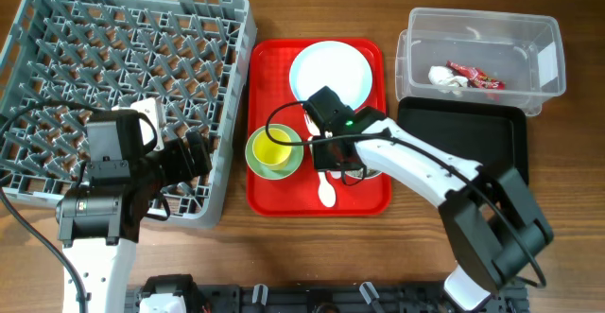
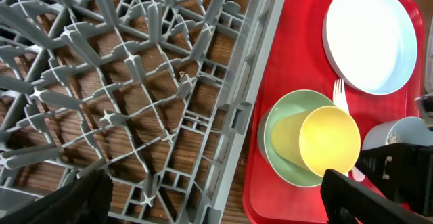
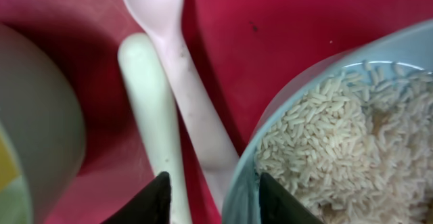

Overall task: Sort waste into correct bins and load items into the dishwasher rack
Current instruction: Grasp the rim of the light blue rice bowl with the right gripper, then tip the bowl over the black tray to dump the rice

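Note:
My right gripper is open and straddles the rim of the pale blue bowl, one finger outside it and one inside. The bowl holds pale beige food scraps. The white spoon and fork handle lie beside it on the red tray. My left gripper is open and empty over the edge of the grey rack. The yellow cup sits in the green bowl. The plate lies behind. The red wrapper and tissue lie in the clear tub.
The black tray lies in front of the tub, right of the red tray. The rack's near wall stands close to the red tray's left edge. My right arm reaches across the black tray's front left corner.

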You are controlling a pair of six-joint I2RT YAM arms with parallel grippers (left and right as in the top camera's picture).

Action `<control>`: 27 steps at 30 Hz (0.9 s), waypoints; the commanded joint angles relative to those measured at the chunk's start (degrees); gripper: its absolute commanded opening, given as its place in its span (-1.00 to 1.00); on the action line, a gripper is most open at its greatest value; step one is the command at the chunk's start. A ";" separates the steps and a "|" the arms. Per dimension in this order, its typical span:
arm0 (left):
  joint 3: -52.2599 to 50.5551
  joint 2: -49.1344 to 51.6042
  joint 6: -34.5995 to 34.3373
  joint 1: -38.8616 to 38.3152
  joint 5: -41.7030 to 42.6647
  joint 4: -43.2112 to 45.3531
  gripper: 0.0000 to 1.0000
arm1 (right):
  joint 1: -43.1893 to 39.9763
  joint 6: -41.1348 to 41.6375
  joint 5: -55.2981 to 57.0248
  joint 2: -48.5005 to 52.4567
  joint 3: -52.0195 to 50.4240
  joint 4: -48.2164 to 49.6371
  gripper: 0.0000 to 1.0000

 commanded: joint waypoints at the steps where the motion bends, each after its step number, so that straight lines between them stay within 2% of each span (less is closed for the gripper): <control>1: 1.03 0.07 -0.52 -0.26 -0.09 0.09 1.00 | 0.13 1.51 1.46 1.25 -0.55 0.02 -0.35; 3: 1.03 0.07 -0.55 -0.26 -0.09 0.07 1.00 | 0.15 1.90 1.42 1.25 -0.55 -0.02 -0.36; 5: 1.03 0.07 -0.52 -0.26 -0.09 0.04 1.00 | 0.13 3.06 1.84 1.33 -0.55 -0.52 -0.53; 13: 1.03 0.07 -0.52 -0.26 -0.09 0.02 1.00 | 0.13 5.27 2.56 1.33 -0.52 -1.57 -0.91; 21: 1.03 0.07 -0.52 -0.26 -0.09 -0.33 1.00 | -0.35 4.35 2.49 -1.70 2.14 -5.31 -0.91; 27: 1.03 0.07 -0.52 -0.26 -0.09 -0.33 1.00 | -3.37 2.89 0.17 -9.70 3.45 -6.62 -0.91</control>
